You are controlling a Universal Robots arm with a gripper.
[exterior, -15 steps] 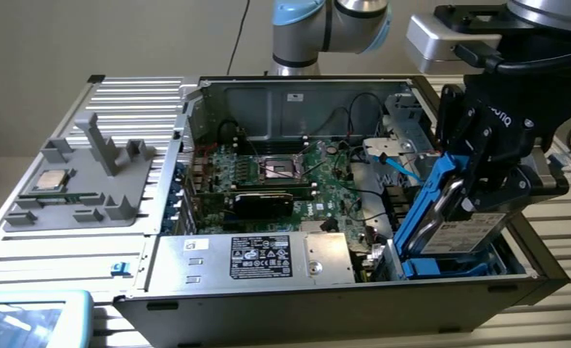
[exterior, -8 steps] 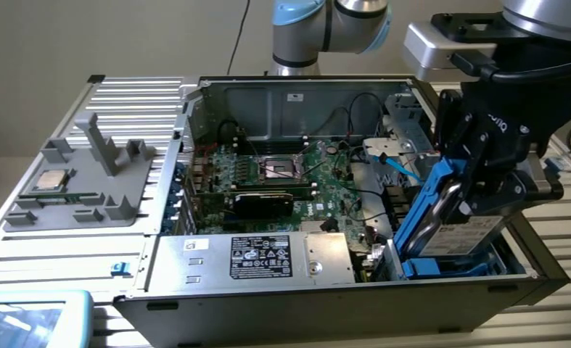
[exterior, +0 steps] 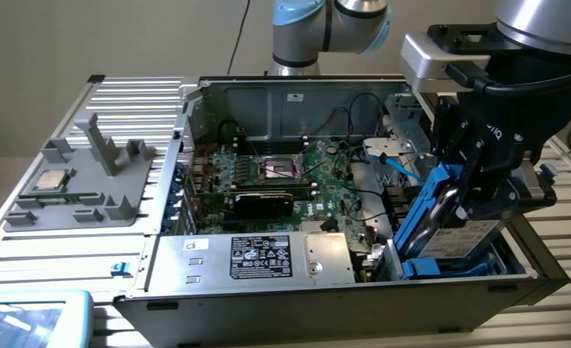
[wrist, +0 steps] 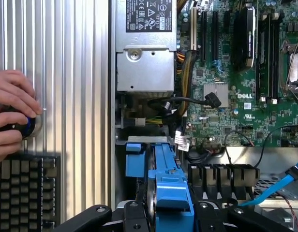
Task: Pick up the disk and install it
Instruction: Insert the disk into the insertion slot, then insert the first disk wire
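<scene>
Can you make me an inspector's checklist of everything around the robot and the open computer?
surface: ribbed metal table holding an open computer case.
job's things: disk in its blue frame, tilted on edge, lower end inside the case at the exterior view's right.
clutter: grey tray with a chip beside the case; silver box inside it.
grippers: gripper clamped on the disk.
cables: blue cable and black cables by the green board.
surroundings: a person's hands on a round knob, next to a keyboard.
</scene>
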